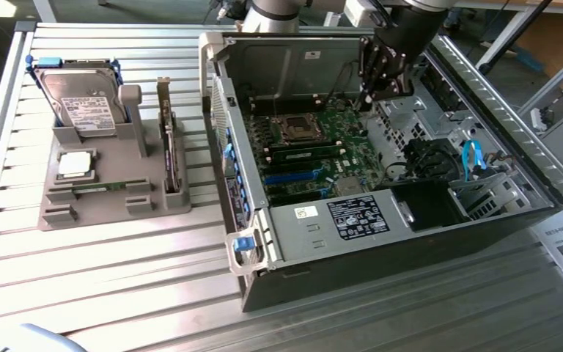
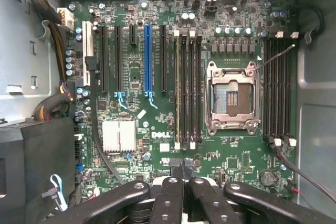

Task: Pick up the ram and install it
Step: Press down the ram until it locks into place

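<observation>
A thin green ram stick (image 1: 94,188) stands on its long edge in the grey fixture (image 1: 115,209) at the exterior view's left, far from my gripper. My gripper (image 1: 365,103) hangs inside the open computer case (image 1: 221,110), over the motherboard's far edge beyond the CPU socket (image 1: 296,130). In the wrist view its fingertips (image 2: 176,174) are pressed together, and the gripper (image 2: 181,167) looks shut with nothing clearly between the fingers. The ram slots (image 2: 195,87) run beside the socket (image 2: 232,97). One slot seems to hold a stick, seen edge-on as a yellowish strip (image 2: 177,87).
The fixture also carries a silver hard drive (image 1: 84,103), an upright dark expansion card (image 1: 169,147) and a square chip (image 1: 74,163). Inside the case are drive cages with a blue cable (image 1: 472,158), a dark shroud (image 2: 37,166) and loose wires (image 2: 294,169).
</observation>
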{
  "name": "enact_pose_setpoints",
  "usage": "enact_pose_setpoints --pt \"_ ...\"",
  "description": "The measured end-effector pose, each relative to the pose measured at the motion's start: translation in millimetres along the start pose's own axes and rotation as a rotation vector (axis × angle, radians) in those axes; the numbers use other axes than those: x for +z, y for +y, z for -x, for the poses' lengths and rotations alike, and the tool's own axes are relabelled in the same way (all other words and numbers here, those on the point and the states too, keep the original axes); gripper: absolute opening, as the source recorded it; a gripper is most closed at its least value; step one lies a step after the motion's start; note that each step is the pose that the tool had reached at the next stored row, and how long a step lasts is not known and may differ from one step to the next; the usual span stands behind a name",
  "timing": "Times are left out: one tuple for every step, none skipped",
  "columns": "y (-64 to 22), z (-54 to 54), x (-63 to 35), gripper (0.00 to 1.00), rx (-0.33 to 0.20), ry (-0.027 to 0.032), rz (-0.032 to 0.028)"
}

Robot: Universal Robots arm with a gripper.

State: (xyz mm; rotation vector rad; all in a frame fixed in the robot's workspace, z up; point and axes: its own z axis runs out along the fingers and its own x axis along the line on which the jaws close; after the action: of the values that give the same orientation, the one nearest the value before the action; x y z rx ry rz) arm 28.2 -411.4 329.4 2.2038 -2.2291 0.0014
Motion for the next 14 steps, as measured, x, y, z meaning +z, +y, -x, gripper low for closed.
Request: enact_pose_setpoints --pt "0.0 0.0 1.2 0.1 0.0 0.0 -0.0002" --pt "0.0 0.0 2.3 0.1 0.0 0.0 -0.0003" --pt "0.0 0.0 3.4 0.1 0.0 0.0 -0.0004" --pt "0.0 0.0 4.4 0.1 0.0 0.0 -0.0005" --pt "0.0 0.0 5.5 0.1 0.0 0.0001 -0.0006" --pt "0.0 0.0 6.6 0.1 0.0 0.0 -0.0007" --pt "0.0 0.0 7.8 0.1 0.0 0.0 -0.0008" --pt "0.0 0.1 8.9 0.1 0.0 0.0 -0.0009" --pt "0.0 0.0 10.0 0.1 0.0 0.0 -0.001" --pt "0.0 0.1 11.1 0.1 0.0 -0.0001 -0.0012" --pt "-0.1 0.1 13.3 0.1 0.0 0.0 -0.0014" --pt "-0.1 0.1 14.9 0.1 0.0 0.0 -0.0016" --pt "-0.1 0.1 16.2 0.1 0.0 0.0 -0.0018" --pt "-0.1 0.1 17.1 0.1 0.0 0.0001 -0.0019"
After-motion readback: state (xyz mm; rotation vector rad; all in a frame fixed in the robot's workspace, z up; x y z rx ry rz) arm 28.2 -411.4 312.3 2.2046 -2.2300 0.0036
